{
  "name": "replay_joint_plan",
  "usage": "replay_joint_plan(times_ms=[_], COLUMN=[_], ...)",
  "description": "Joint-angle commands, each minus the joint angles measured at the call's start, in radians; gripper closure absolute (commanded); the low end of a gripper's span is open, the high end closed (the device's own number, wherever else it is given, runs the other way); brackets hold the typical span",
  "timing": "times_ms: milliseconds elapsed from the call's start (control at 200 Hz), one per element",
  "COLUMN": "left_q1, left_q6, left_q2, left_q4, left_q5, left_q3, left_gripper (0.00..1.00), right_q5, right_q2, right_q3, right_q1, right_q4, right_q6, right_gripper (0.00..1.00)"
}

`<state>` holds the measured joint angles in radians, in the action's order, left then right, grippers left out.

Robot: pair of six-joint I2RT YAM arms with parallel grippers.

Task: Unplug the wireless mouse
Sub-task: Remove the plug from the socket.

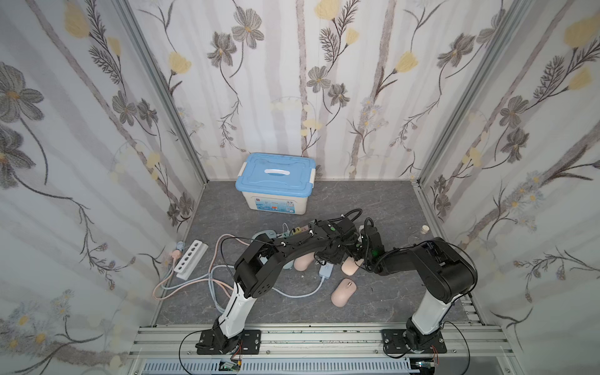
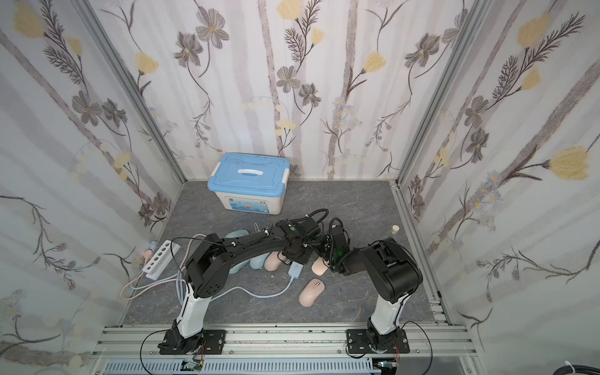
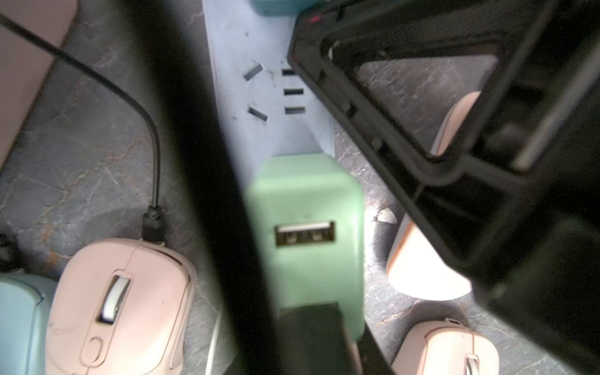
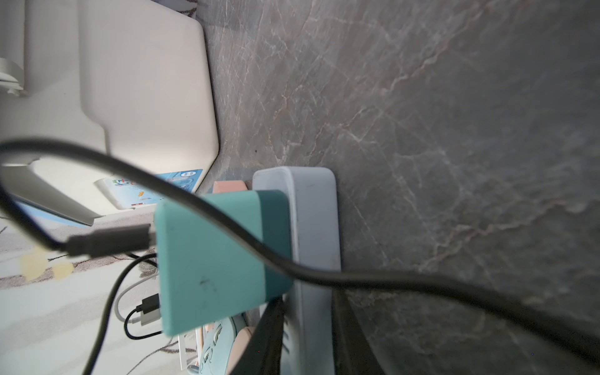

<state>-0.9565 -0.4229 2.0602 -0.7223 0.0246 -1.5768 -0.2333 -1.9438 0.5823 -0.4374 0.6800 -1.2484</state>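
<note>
Pink wireless mouse (image 3: 120, 308), black cable (image 3: 156, 168) plugged in, beside pale-blue power strip (image 3: 240, 42); mint USB charger (image 3: 305, 201) on strip, under clenched left fingers (image 3: 204, 194); right fingers (image 4: 269, 341) grasp strip. Blue-lidded box (image 1: 276, 181) behind strip, shut.

- The back right of the table (image 1: 389, 201) lies bare, apart from a small bottle (image 1: 424, 230) near the side wall.
- A lidded box (image 1: 276, 181) stands at the back left.
- Looped cables (image 1: 181, 285) and a white power strip (image 1: 191, 259) crowd the left.
- The left arm (image 1: 292, 242) and right arm (image 1: 438, 263) meet low over a huddle of mice (image 1: 303, 263); a pink mouse (image 1: 343, 292) lies alone in front.
- Beside the green charger (image 3: 305, 233) on the pale strip (image 3: 233, 48), the right arm leaves little gap.
</note>
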Motion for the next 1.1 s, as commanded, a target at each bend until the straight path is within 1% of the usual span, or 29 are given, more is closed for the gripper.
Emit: replay_joint_plan(times_ms=[0,80,120,150,170,330,410,470,530,609,699,769,799,844,989,1094], left_q1=[-0.024,-0.032,-0.031,-0.032,-0.031,-0.027,-0.024,-0.029,-0.045,-0.074,-0.090,-0.100,-0.097,-0.087,-0.053,-0.006], left_q6=[0.025,0.026,0.023,0.017,0.013,-0.004,0.009,0.022,0.041,0.063,0.079,0.098,0.099,0.084,0.067,0.057], left_q2=[-0.085,-0.114,-0.110,-0.089,-0.071,0.022,0.051,0.065,0.035,-0.031,-0.078,-0.091,-0.083,-0.056,0.009,0.031], left_q4=[0.170,0.248,0.247,0.199,0.156,-0.086,-0.181,-0.230,-0.190,-0.054,0.074,0.144,0.148,0.107,-0.011,-0.059], left_q5=[0.052,0.012,0.012,0.006,0.008,0.126,0.143,0.097,0.010,-0.109,-0.167,-0.190,-0.180,-0.144,0.080,0.220], left_q3=[0.095,0.156,0.155,0.132,0.083,-0.075,-0.135,-0.170,-0.133,-0.026,0.069,0.109,0.106,0.074,-0.023,-0.067], left_gripper=[1.00,1.00,1.00,1.00,1.00,1.00,1.00,1.00,1.00,1.00,1.00,1.00,1.00,1.00,1.00,1.00], right_q5=[0.015,0.014,0.014,0.015,0.017,0.019,0.022,0.023,0.024,0.024,0.023,0.024,0.024,0.025,0.026,0.026], right_q2=[-0.024,-0.024,-0.024,-0.024,-0.023,-0.022,-0.022,-0.021,-0.023,-0.025,-0.028,-0.029,-0.029,-0.029,-0.024,-0.022], right_q3=[-0.004,-0.004,-0.002,-0.001,0.000,0.009,0.010,0.011,0.010,0.013,0.016,0.018,0.020,0.024,0.024,0.022], right_q1=[-0.007,-0.009,-0.010,-0.010,-0.011,-0.015,-0.015,-0.016,-0.018,-0.019,-0.021,-0.023,-0.026,-0.027,-0.029,-0.030], right_q4=[-0.139,-0.139,-0.143,-0.146,-0.147,-0.162,-0.169,-0.171,-0.169,-0.173,-0.174,-0.175,-0.177,-0.181,-0.187,-0.189], right_q6=[-0.009,-0.011,-0.012,-0.013,-0.011,-0.003,-0.002,-0.002,-0.006,-0.008,-0.012,-0.014,-0.014,-0.012,-0.011,-0.009], right_gripper=[0.75,0.75,0.75,0.75,0.75,0.75,0.75,0.75,0.75,0.75,0.74,0.75,0.74,0.75,0.74,0.74])
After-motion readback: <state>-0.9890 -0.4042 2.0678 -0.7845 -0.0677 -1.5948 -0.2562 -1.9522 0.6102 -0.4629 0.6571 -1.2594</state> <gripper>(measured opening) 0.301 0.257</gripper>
